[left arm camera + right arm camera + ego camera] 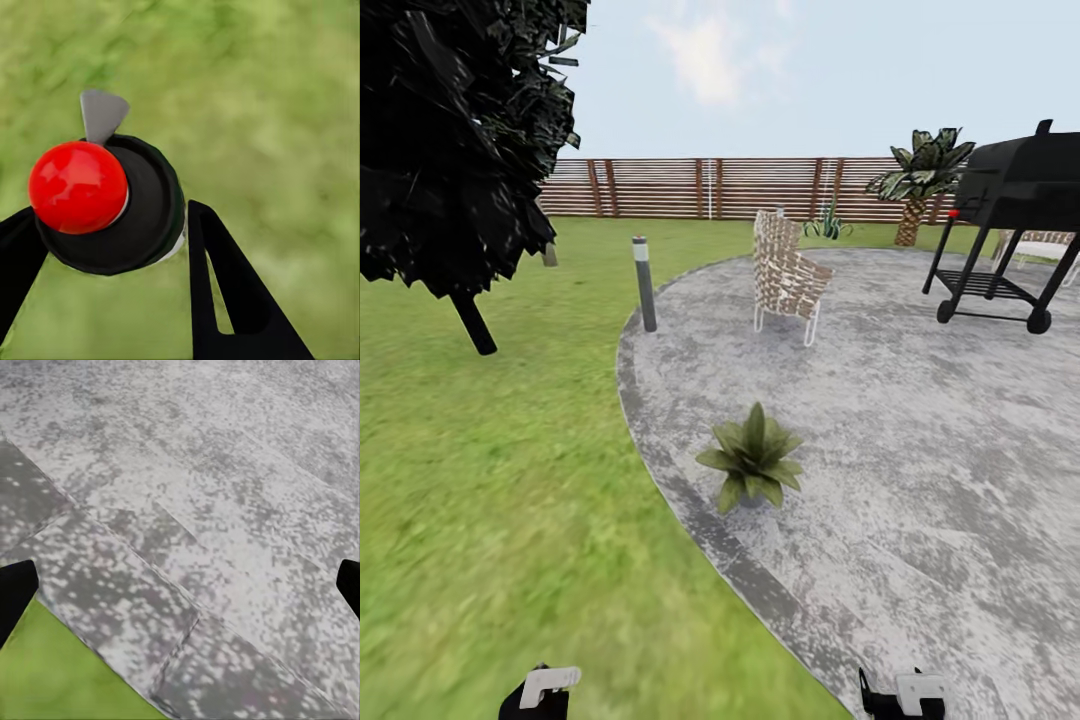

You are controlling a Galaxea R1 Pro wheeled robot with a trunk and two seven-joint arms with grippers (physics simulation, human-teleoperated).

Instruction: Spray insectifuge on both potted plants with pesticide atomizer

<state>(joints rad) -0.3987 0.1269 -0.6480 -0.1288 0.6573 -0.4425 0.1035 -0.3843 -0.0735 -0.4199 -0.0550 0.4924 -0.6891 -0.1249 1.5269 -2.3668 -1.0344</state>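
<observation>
In the left wrist view my left gripper [112, 229] is shut on the pesticide atomizer [142, 217], a black bottle seen from above with a red ball top and a grey nozzle, held over grass. One potted plant [752, 457], a low rosette of pointed green leaves, stands on the round patio's near-left edge, ahead of both arms. The left gripper [540, 692] and right gripper [905, 695] sit at the bottom of the head view. My right gripper [180, 585] is open over the paving, with nothing between its fingers.
The grey paved patio [880, 420] spreads to the right, with lawn [490, 480] on the left. A grey bollard post [645, 283], a woven chair [788, 275] and a black grill [1015, 225] stand farther off. A dark tree [455, 140] is at left, and a small spiky plant [827, 225] by the fence.
</observation>
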